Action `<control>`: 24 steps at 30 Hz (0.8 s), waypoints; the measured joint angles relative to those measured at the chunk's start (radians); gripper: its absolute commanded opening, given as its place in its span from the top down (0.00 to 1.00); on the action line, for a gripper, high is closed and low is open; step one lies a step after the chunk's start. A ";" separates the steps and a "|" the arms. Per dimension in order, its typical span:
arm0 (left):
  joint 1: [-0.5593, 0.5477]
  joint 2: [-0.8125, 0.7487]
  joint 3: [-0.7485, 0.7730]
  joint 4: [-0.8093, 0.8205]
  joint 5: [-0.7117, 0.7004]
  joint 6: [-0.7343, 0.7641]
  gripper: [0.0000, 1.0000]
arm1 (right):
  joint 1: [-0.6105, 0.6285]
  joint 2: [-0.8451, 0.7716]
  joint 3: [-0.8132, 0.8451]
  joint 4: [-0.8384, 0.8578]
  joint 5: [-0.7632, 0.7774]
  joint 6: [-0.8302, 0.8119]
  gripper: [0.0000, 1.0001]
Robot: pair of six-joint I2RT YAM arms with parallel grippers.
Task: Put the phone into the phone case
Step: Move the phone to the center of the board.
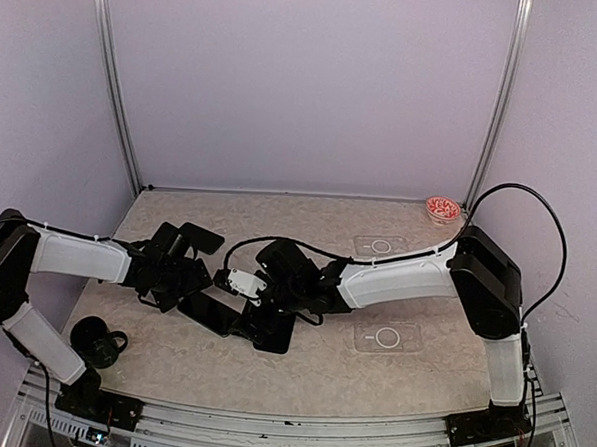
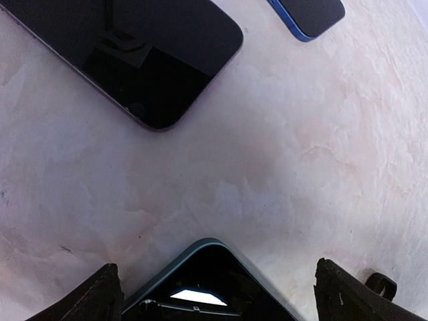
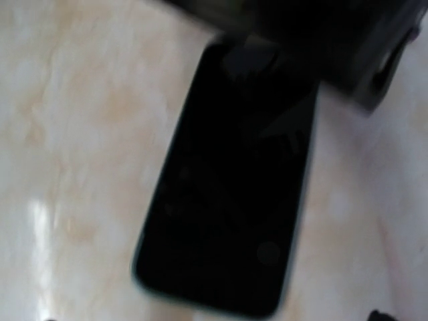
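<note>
Left fingers (image 2: 87,301) apart, phone (image 3: 227,187) blurred, perhaps cased

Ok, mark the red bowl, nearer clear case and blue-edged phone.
red bowl (image 1: 441,208): top view, patterned inside.
nearer clear case (image 1: 387,337): top view, ringed middle.
blue-edged phone (image 2: 309,11): left wrist view, dark face.

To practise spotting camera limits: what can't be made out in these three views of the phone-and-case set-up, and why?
1. Top view: dark slabs mid-table lie partly under the left arm and right arm; phone or case unclear.
2. Left wrist view: blue-edged item cut off by top edge; teal-edged item by bottom edge.
3. Right wrist view: dark rectangle blurred; its far end hidden by a black shape.
</note>
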 measured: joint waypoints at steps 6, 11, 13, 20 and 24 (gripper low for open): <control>-0.008 -0.001 0.005 -0.003 0.005 -0.005 0.01 | 0.002 0.032 0.018 0.105 0.032 0.076 0.00; 0.017 -0.028 0.009 -0.068 0.023 -0.006 0.01 | 0.005 0.097 0.055 0.138 0.048 0.127 0.01; 0.042 -0.053 0.009 -0.100 0.029 -0.003 0.01 | 0.006 0.112 0.060 0.145 0.048 0.141 0.00; 0.137 -0.196 0.009 -0.171 0.031 0.029 0.01 | 0.012 0.166 0.102 0.177 0.059 0.161 0.01; 0.160 -0.259 0.009 -0.195 0.030 0.048 0.01 | 0.019 0.185 0.113 0.190 0.064 0.164 0.01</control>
